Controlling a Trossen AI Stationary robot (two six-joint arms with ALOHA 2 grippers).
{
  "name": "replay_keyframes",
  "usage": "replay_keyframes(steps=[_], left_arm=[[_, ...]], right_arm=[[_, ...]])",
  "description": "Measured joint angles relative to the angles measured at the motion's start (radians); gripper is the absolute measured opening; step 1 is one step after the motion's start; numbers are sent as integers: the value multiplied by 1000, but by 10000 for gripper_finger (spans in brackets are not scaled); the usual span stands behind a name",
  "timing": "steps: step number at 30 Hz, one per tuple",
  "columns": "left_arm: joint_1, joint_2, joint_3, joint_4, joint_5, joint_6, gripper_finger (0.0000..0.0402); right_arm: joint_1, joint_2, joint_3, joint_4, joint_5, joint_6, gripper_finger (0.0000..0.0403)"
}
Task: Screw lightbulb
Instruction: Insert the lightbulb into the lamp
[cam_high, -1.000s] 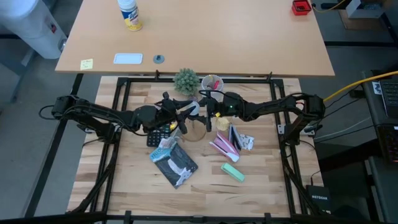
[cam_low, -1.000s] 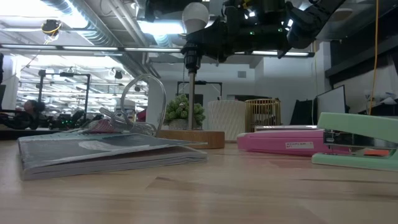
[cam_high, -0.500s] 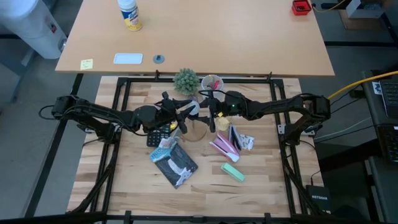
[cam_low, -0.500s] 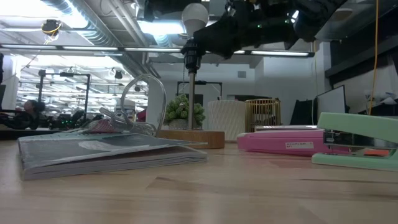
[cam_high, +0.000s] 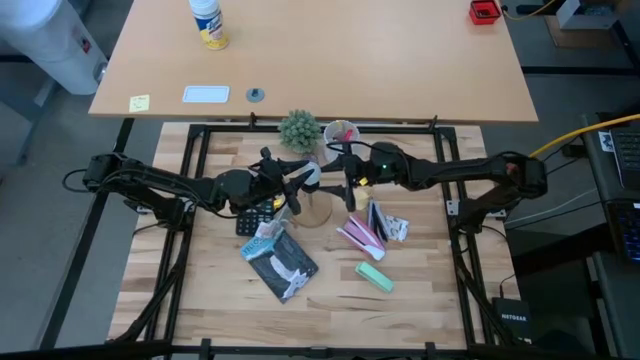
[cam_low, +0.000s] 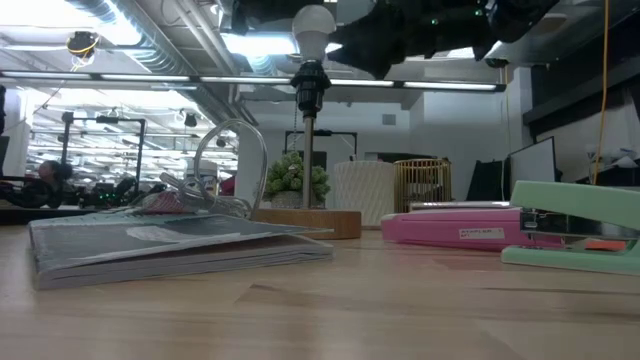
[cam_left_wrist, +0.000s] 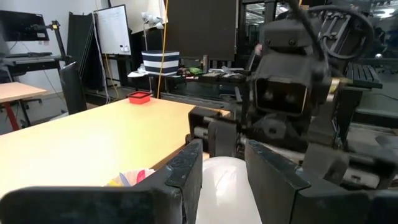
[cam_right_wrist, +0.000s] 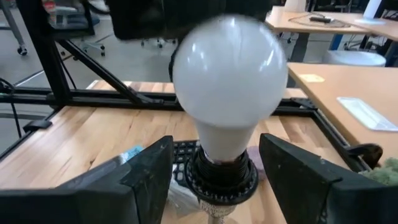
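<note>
The whitish lightbulb (cam_right_wrist: 229, 81) stands upright with its base in the black socket (cam_right_wrist: 222, 177) on top of the thin rod of the lamp stand. The stand's round wooden base (cam_low: 305, 222) rests on the table. The bulb also shows in the low view (cam_low: 314, 28). My left gripper (cam_left_wrist: 225, 177) reaches in from the table's left and is part open close to the bulb's dome. My right gripper (cam_right_wrist: 214, 186) is open. It stands a little to the right of the socket, with its fingers spread on either side and apart from it. My left gripper holds its two fingers a little apart by the bulb's rounded dome (cam_left_wrist: 227, 180), without pinching it. The fingers come roughly level from the table's left. The bulb stands upright, its base in the socket (cam_low: 310, 80).
A booklet (cam_high: 280, 262), a black calculator (cam_high: 255, 215), a pink stapler (cam_high: 358, 232) and a green stapler (cam_high: 375, 276) lie around the stand. A small plant (cam_high: 299, 130) and a pen cup (cam_high: 342, 132) stand at the far edge.
My right gripper, which was at the socket a second ago, has left it and drawn back toward the table's right edge. The socket still holds the bulb in the low view. The bulb and the stand have stayed where they were.
</note>
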Motion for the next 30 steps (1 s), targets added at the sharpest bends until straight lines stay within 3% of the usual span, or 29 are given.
replay_keyframes(steps=[9,13,25,30], left_arm=[[0,0,0,0,0,0,114],[0,0,0,0,0,0,114],[0,0,0,0,0,0,114],[0,0,0,0,0,0,114]], right_arm=[[0,-73,0,-19,3,0,243],[0,-78,1,-16,55,0,234],[0,-78,1,-13,80,-1,107],[0,-78,1,8,80,-1,71]])
